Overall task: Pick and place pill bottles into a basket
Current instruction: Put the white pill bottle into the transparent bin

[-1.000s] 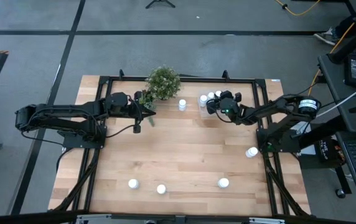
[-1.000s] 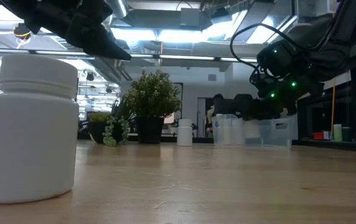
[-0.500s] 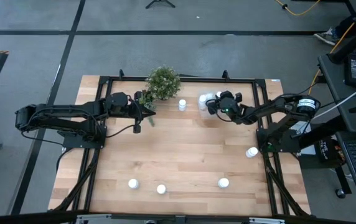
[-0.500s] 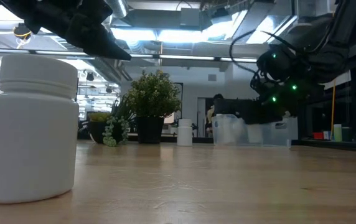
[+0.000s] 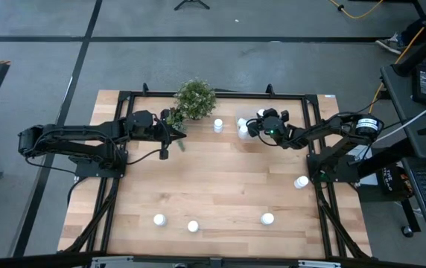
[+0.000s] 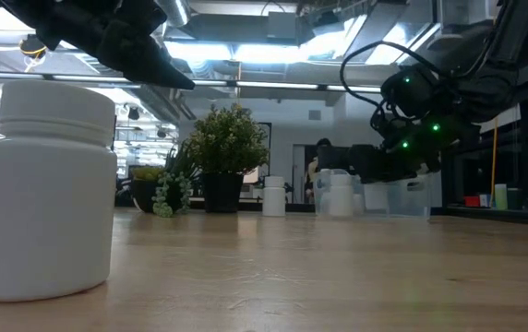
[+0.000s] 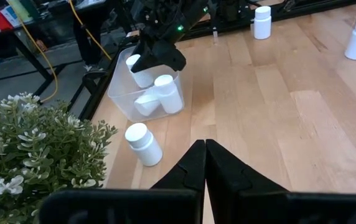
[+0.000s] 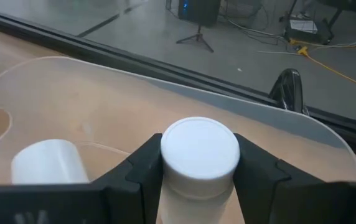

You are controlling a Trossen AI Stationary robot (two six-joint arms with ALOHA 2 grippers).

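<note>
The clear basket (image 7: 121,87) stands at the table's far side, right of the potted plant (image 5: 195,99). It holds one upright pill bottle (image 7: 167,93) and one lying on its side (image 8: 47,163). My right gripper (image 8: 200,168) is over the basket, shut on another white bottle (image 8: 200,149). Beside the basket, one bottle (image 7: 144,143) stands on the table. Several more stand near the front edge (image 5: 193,225) and the right edge (image 5: 301,182). My left gripper (image 7: 204,146) hangs shut in the air near the plant. My right gripper pinches the bottle's body just below its cap (image 8: 198,182), one finger (image 8: 142,167) on each side. It reaches in from the table's right, slanting down. The bottle sits tilted inside the basket's rim (image 7: 138,65). Whether its bottom touches the basket floor I cannot tell.
A black frame (image 5: 220,94) borders the wooden tabletop. One bottle (image 6: 47,189) stands close to the low camera at the near edge. The table's middle (image 5: 213,179) is bare wood.
My right gripper has stayed still over the basket with its bottle, which now shows apart from the other bottles there.
</note>
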